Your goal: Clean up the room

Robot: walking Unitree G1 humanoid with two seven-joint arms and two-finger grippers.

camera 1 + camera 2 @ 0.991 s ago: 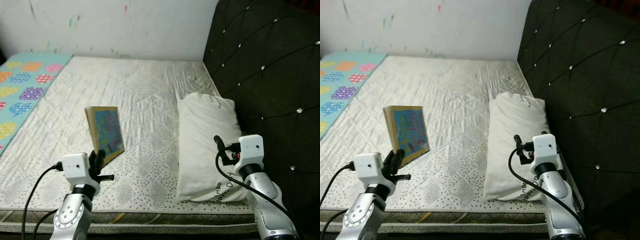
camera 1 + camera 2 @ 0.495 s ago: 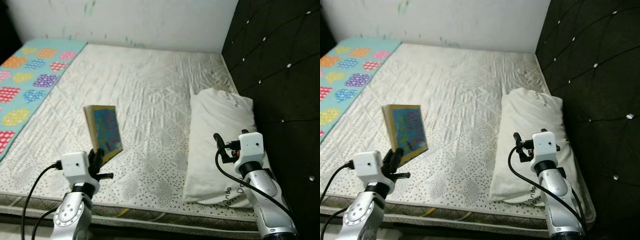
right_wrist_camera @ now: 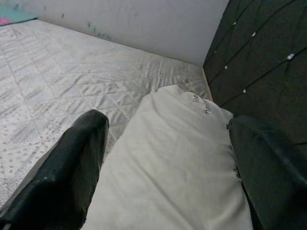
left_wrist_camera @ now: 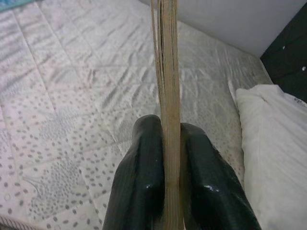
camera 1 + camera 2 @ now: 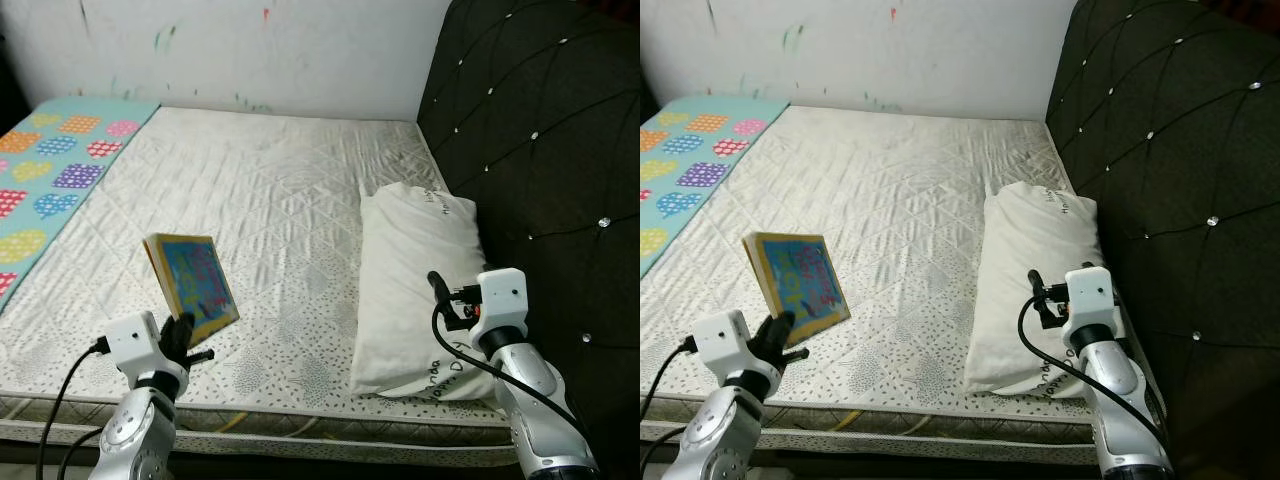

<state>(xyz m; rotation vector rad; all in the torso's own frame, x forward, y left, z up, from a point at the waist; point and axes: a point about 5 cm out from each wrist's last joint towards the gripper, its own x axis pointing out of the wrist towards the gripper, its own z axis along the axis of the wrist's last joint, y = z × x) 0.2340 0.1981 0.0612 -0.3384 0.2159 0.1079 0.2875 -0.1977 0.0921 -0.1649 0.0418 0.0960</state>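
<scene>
I saw the bed (image 5: 270,190) with its white quilted cover, a dark padded headboard (image 5: 540,150) along one side. A white pillow (image 5: 415,280) lay on the bed against the headboard. My right pincer (image 3: 168,158) hung spread wide over the pillow. My left pincer (image 4: 165,158) was clamped on a book (image 5: 190,285), tilted above the bed's near edge.

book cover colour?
Mostly blue with multicoloured print and a yellowish border; the book, held in the left gripper, shows best in the left eye view.
</scene>
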